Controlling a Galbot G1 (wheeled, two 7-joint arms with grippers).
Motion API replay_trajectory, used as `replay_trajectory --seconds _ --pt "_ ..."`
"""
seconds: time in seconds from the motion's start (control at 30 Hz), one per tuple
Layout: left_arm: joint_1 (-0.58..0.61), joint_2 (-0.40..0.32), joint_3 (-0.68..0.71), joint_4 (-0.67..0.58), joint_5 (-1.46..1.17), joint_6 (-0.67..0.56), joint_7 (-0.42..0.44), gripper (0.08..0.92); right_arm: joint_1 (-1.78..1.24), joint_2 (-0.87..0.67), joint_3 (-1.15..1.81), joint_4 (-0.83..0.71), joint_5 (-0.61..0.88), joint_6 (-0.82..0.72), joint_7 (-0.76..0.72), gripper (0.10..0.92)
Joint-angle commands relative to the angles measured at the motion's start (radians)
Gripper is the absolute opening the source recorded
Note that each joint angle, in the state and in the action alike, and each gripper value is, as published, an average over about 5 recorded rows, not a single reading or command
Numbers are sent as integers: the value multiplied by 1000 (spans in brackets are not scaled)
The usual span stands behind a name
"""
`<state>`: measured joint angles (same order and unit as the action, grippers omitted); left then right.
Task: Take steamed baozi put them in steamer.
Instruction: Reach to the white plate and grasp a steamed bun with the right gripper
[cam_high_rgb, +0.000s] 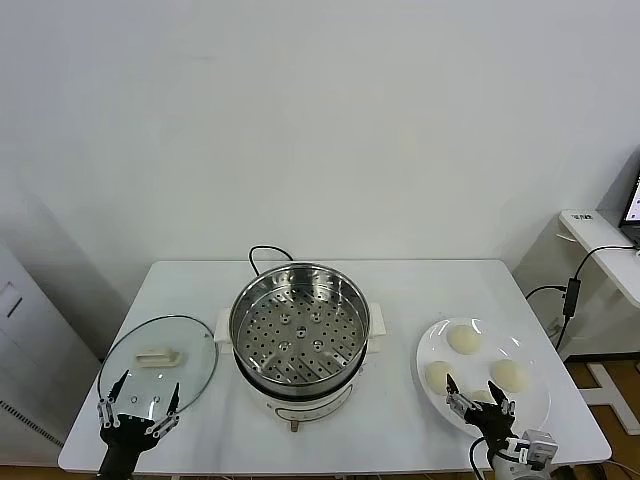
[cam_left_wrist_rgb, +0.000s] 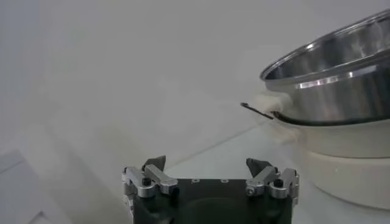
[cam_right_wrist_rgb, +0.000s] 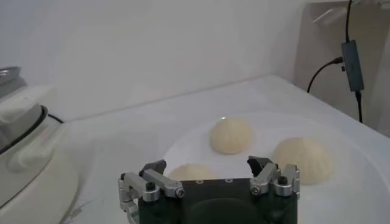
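The steamer (cam_high_rgb: 298, 330), a shiny steel pot with a perforated tray on a white base, stands mid-table and holds nothing. Three cream-white baozi (cam_high_rgb: 464, 339) (cam_high_rgb: 438, 375) (cam_high_rgb: 509, 374) lie on a white plate (cam_high_rgb: 530, 405) to its right. A fourth baozi shows only partly behind my right gripper (cam_high_rgb: 480, 395). That gripper is open and empty over the plate's near edge. The right wrist view shows three baozi (cam_right_wrist_rgb: 231, 135) (cam_right_wrist_rgb: 303, 159) (cam_right_wrist_rgb: 192, 172) beyond the open gripper (cam_right_wrist_rgb: 207, 165). My left gripper (cam_high_rgb: 140, 400) is open and empty at the front left.
A round glass lid (cam_high_rgb: 190, 350) with a white handle lies flat left of the steamer, under my left gripper. The steamer (cam_left_wrist_rgb: 341, 73) fills one side of the left wrist view, beyond the gripper (cam_left_wrist_rgb: 207, 163). A black cord (cam_high_rgb: 262, 252) runs off behind the pot. A side table stands at far right.
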<state>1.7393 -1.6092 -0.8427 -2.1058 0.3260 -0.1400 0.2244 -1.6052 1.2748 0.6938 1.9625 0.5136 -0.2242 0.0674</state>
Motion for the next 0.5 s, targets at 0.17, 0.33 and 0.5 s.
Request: replay_trajectory --seconds 0.17,0.33,0.5 --pt "-2 -49 -5 6 -9 0 1 823 73 -322 86 -107 -45 86 -285 823" --pt "-6 -49 -8 14 -19 -2 0 823 242 -650 94 -374 -110 267 -738 823" --pt "-16 -48 -9 20 -24 -3 0 823 442 -817 36 -569 -296 357 -1114 823"
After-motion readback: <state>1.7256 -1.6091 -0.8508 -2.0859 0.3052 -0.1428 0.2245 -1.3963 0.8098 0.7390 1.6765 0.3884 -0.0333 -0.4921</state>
